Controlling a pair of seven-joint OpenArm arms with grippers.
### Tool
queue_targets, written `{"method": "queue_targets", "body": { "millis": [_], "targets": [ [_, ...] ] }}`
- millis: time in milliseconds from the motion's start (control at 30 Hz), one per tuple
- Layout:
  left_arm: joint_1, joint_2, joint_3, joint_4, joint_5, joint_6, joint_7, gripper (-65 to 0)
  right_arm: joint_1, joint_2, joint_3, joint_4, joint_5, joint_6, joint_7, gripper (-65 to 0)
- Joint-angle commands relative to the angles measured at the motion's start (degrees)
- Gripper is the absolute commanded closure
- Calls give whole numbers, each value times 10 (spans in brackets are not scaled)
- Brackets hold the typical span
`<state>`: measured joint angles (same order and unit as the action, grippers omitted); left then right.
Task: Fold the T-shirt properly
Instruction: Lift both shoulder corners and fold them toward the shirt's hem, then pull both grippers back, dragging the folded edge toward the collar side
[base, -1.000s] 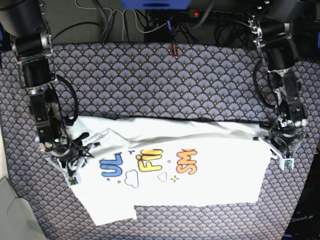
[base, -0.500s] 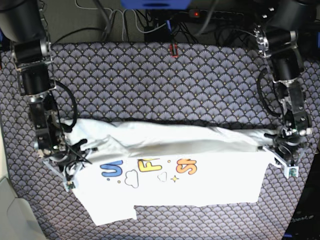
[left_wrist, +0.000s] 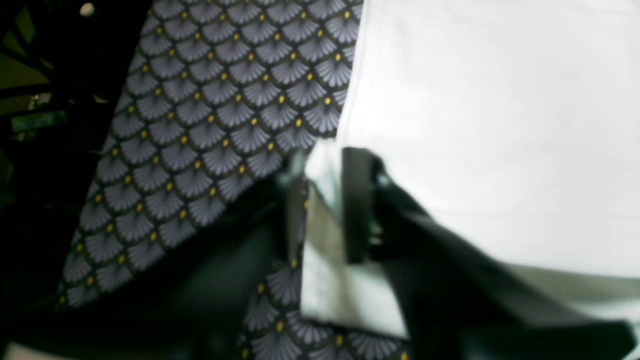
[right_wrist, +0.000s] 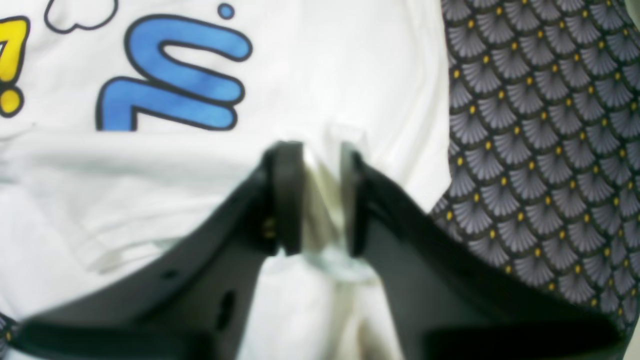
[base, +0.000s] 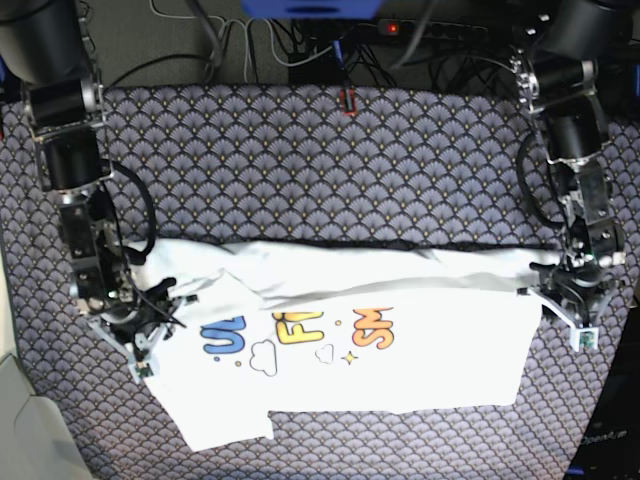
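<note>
Left gripper (left_wrist: 325, 200): at centre of the left wrist view, its dark fingers (left_wrist: 357, 205) stand a little apart with a strip of white cloth between them; blurred, so whether the pads press the cloth cannot be told. In the base view it sits at the right edge of the frame, at the cloth's right corner (base: 572, 300).

Right gripper (right_wrist: 315, 195): centre of the right wrist view, jaws parted by a narrow gap with a bunched ridge of white fabric standing in that gap; the fabric fills the space, but a firm clamp cannot be confirmed. In the base view it is at the lower left (base: 140, 325), on the cloth's left end.

T-shirt (base: 400, 350): spread across the lower middle of the base view, print side up, with its upper part folded down as a long band running left to right between the two grippers. Blue, yellow and orange letters show just below the band, partly covered by it. A blue letter fills the upper left of the right wrist view.

Table cover (base: 300, 170): grey scallop pattern with yellow dots, bare across the upper half of the base view.

Cables (base: 250, 45): along the top edge, beyond the cover.
</note>
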<state>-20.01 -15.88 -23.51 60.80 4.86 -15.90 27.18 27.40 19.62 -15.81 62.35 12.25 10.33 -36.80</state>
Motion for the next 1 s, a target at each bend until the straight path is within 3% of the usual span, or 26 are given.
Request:
{"method": "queue_targets", "body": {
  "millis": [0,67,167,300,500,733,967],
  "targets": [
    [-15,-10,-1,11,-3,2,-13,-264,17,2,3,9,-1,20,10,-213],
    [-14,-10,-1,15,-3,1,-13,-357,17,2,4,10,-1,44,10,-277],
    [-14,-10,-4,16,-3,1,-13,-409,17,4,8,13,-1,46,10,-314],
    [0,-11,-7,16,-4,1,-12,-409,3,14,9,18,-1,45,10,-313],
    [61,0,-41,75,-21,1,-9,-410,-63,39,19,122,-2,44,10,-316],
    [115,0,-37,77,-90,1,-14,-410,-140,38,114,196,-2,43,12,-357],
    [112,5,-39,77,-97,6,-15,-410,-159,40,121,200,-2,43,11,-360]
  ]
}}
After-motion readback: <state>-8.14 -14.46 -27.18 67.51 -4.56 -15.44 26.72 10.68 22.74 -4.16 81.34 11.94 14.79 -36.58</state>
